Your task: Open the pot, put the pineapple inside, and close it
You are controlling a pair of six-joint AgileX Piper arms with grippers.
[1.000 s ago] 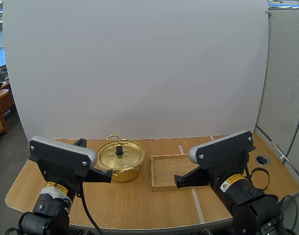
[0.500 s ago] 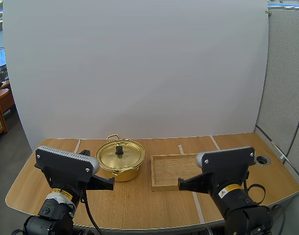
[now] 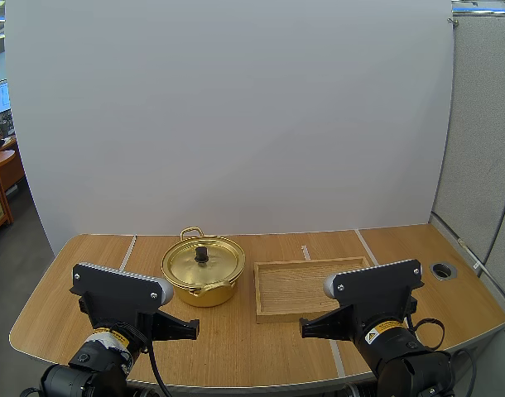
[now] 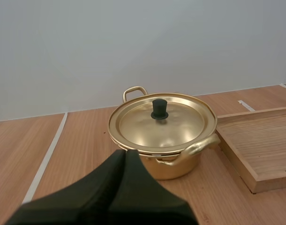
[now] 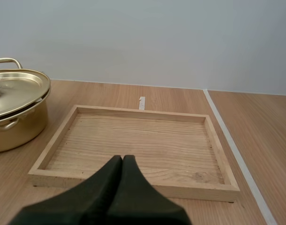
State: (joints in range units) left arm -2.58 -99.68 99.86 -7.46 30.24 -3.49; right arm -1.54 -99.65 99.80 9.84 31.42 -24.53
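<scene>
You have the pot [image 3: 202, 272] on the table with its lid [image 4: 161, 121] on, the wooden tray [image 5: 133, 145] bare, no pineapple visible, so done or pending; left gripper [image 4: 124, 157] and right gripper [image 5: 122, 161] both pressed closed, empty

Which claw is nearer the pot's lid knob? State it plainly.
Left. The left claw sits just in front of the pot, facing its lid knob; the right claw sits before the wooden tray, off to the pot's side.

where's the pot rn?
High view: pot, lid on, sits left of centre on the table, just left of the wooden tray.
</scene>
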